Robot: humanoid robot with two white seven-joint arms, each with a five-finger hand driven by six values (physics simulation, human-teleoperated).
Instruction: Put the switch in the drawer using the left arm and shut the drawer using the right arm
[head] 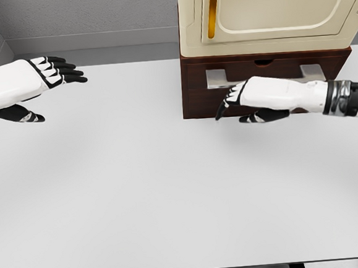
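No brand, label or readable writing anywhere in the frame. Left robot hand (29,83) at the upper left of the frame, palm side-on, fingers stretched out and pointing right, thumb hanging below, relaxed and holding nothing, hovering above the white counter (140,193). Right robot hand (251,100) right of centre, reaching in from the right edge on a white forearm with a grey-and-black banded wrist, fingers extended leftward and slightly drooped, thumb underneath, loose and holding nothing, right in front of the dark brown drawer (194,89). Whether touching the drawer front or just short of it, cannot tell. Drawer unit at the upper middle-right, with pale handle-like parts showing above the hand. On top of the unit, a large cream-coloured box-like appliance (268,9) with a yellow strip down its left side. Switch not visible anywhere on the counter; whether inside the drawer, cannot tell. Grey wall at the top.
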